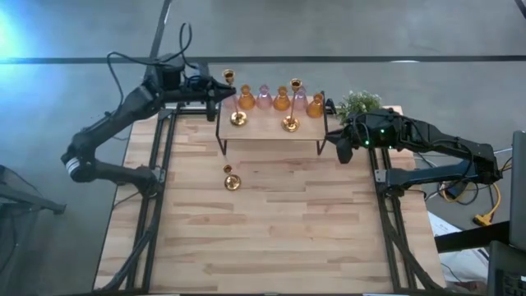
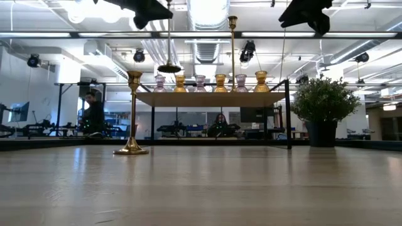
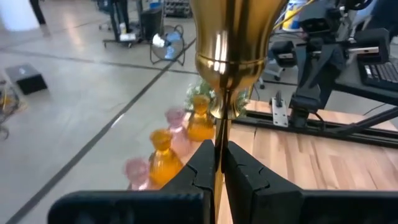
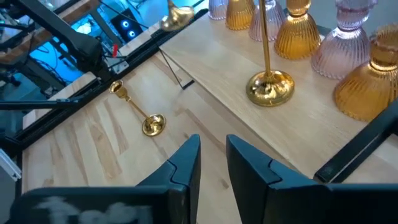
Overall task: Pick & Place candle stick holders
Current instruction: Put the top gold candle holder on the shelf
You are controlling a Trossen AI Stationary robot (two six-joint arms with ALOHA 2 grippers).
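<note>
Gold candlesticks: you have three. One stands on the bare wooden table [image 1: 271,238] in front of the shelf [image 1: 267,127], shown as the loose candlestick [image 1: 231,180] in the high view. A second, the shelf candlestick [image 1: 291,122], stands upright on the raised shelf toward its right half. The third, the held candlestick [image 1: 237,117], hangs over the shelf's left end; in the low view its base sits clear above the shelf top, so it is not resting yet.

Your left gripper [image 3: 219,163] is clamped on that held candlestick's thin stem, fingers pressed together around it, cup end above the fingers in the left wrist view.

Glass holders: you have six in a row along the shelf's back edge, counted in the low view. Three amber glass holders [image 2: 220,82] and three pink glass holders [image 2: 200,83], alternating pink, amber, starting pink at the left.

Your right gripper [image 4: 212,163] hovers just off the shelf's right end, fingers slightly apart, holding nothing. One potted plant [image 1: 359,104] sits behind it at the table's far right corner.
</note>
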